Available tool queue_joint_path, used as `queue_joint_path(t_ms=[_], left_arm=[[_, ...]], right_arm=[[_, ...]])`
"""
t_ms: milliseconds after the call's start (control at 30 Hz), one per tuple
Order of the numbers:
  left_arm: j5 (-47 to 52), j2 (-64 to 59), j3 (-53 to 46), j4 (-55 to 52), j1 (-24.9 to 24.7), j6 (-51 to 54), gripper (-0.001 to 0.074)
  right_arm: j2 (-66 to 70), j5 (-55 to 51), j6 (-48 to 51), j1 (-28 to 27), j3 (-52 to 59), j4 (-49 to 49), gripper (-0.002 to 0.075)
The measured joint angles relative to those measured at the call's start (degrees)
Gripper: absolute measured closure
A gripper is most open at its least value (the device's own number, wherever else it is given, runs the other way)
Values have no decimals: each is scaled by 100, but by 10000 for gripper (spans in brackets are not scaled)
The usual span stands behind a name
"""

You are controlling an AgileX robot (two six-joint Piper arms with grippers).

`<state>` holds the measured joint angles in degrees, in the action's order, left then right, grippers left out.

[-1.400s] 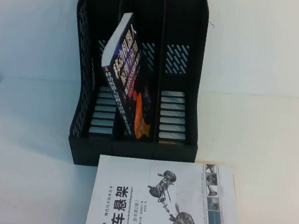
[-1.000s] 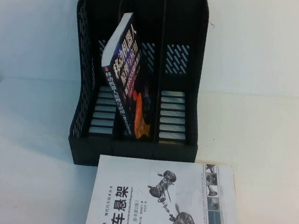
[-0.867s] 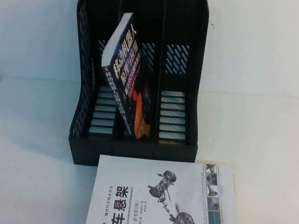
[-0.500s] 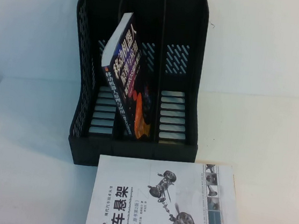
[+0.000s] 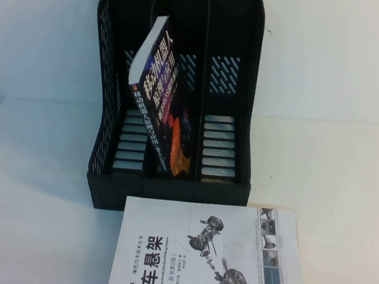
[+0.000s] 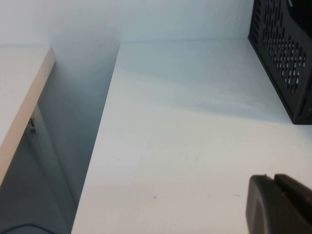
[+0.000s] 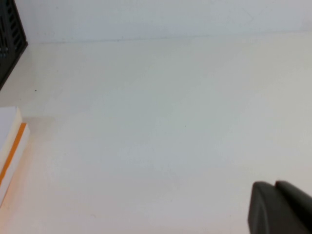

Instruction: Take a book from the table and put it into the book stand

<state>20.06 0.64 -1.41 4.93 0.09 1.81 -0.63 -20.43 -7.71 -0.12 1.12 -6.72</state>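
The white book [image 5: 210, 257] with grey car-suspension drawings and a bold black title lies flat on the white table [image 5: 30, 220], just in front of the black three-compartment book stand [image 5: 164, 187]. A dark book [image 5: 160, 97] with big white characters leans in the stand's middle compartment. Neither gripper shows in the high view. My left gripper [image 6: 273, 179] hangs shut and empty over bare table, left of the stand's vented side [image 6: 285, 58]. My right gripper [image 7: 274, 186] hangs shut and empty over bare table, right of the books.
In the right wrist view an orange-edged white book [image 7: 10, 146] lies at the frame's edge, and a corner of the stand [image 7: 9, 39] shows. The left wrist view shows the table's left edge [image 6: 105, 122] with a gap and a neighbouring surface [image 6: 24, 83].
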Motion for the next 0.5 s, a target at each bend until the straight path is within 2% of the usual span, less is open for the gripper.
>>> queue_joint_path(t_ms=[500], left_arm=[[-190, 0, 0, -20, 0, 0, 738]], right_arm=[[0, 271, 0, 0, 30, 3, 728]])
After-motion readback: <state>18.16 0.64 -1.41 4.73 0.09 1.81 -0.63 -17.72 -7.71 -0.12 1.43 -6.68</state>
